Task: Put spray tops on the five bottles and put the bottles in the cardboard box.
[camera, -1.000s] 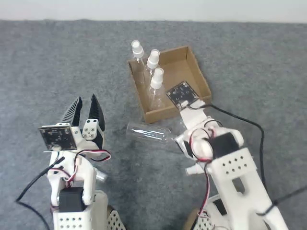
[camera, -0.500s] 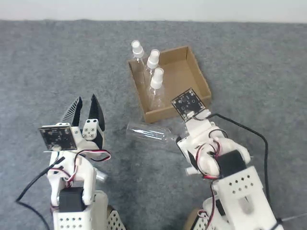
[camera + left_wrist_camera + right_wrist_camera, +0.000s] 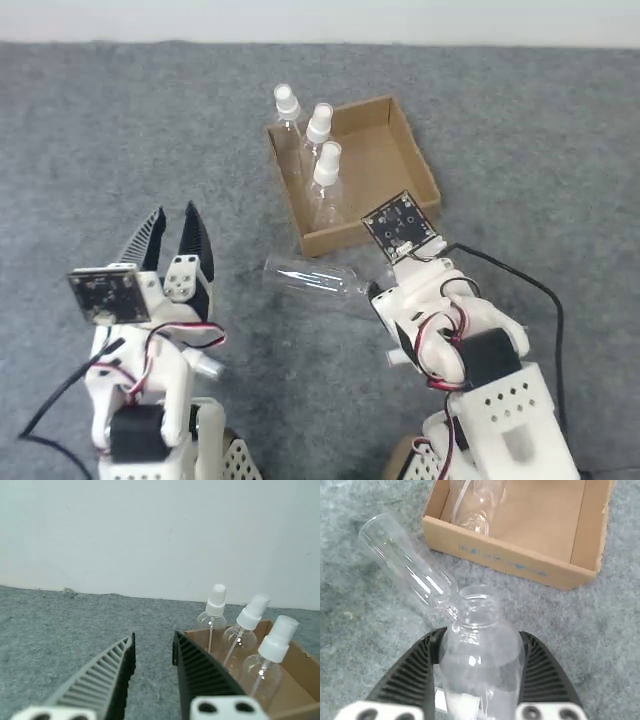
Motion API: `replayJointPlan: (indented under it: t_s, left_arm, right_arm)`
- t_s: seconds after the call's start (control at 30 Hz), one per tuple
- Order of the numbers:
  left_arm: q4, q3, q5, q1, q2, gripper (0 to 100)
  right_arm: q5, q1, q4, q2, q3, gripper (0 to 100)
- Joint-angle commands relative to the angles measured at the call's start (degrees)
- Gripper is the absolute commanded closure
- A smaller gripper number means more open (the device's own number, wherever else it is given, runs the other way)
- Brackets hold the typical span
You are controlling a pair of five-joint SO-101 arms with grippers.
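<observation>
As the right claw (image 3: 481, 639) draws back from the brown cardboard box (image 3: 335, 238), clamped round an uncapped clear plastic bottle (image 3: 480, 672), a second bottle (image 3: 305, 277) lies just before the box. Left claw (image 3: 175, 212): parted, empty. Capping likely next.

Three capped bottles (image 3: 318, 140) wear three white spray tops (image 3: 320, 121), one each. Two more have open necks: one lying bottle (image 3: 305, 277) and one held bottle (image 3: 480, 660). That makes five. There is one cardboard box (image 3: 380, 160). There are two robot arms: the left arm (image 3: 140, 400) and the right arm (image 3: 490, 380).
</observation>
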Motion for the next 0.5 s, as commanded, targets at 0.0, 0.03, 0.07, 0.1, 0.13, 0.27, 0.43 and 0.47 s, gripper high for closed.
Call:
replayJointPlan:
  t_s: [0.0, 0.03, 0.07, 0.1, 0.13, 0.27, 0.43, 0.47]
  left_arm:
    - [4.2, -8.2, -0.5, 0.3, -0.4, 88]
    - [5.4, -9.5, -0.5, 0.3, -0.4, 88]
    - [6.6, -10.9, -0.5, 0.3, -0.4, 88]
    - [7.8, -11.9, -0.5, 0.3, -0.4, 88]
    - [9.1, -13.0, -0.5, 0.3, -0.4, 88]
    - [11.5, -15.1, -2.8, 0.3, -0.4, 88]
    - [13.6, -15.3, -3.1, 1.8, -0.4, 87]
    - [14.2, -15.3, -3.7, 2.5, -0.4, 86]
  right_arm:
    - [-0.5, 0.1, -1.3, -2.0, 0.4, 93.3]
    - [-0.5, 0.1, -1.3, -2.0, 0.4, 93.3]
    - [-0.5, 0.0, -1.3, -2.0, 0.4, 93.3]
    - [-0.5, 0.0, -1.3, -2.0, 0.4, 93.3]
    - [-0.5, 0.0, -1.3, -2.0, 0.4, 93.3]
    - [-0.5, 0.0, -1.3, -2.0, 0.4, 93.3]
    - [-0.5, 0.1, -1.3, -2.0, 0.5, 93.3]
    - [-0.5, 0.1, -1.3, -2.0, 0.6, 93.3]
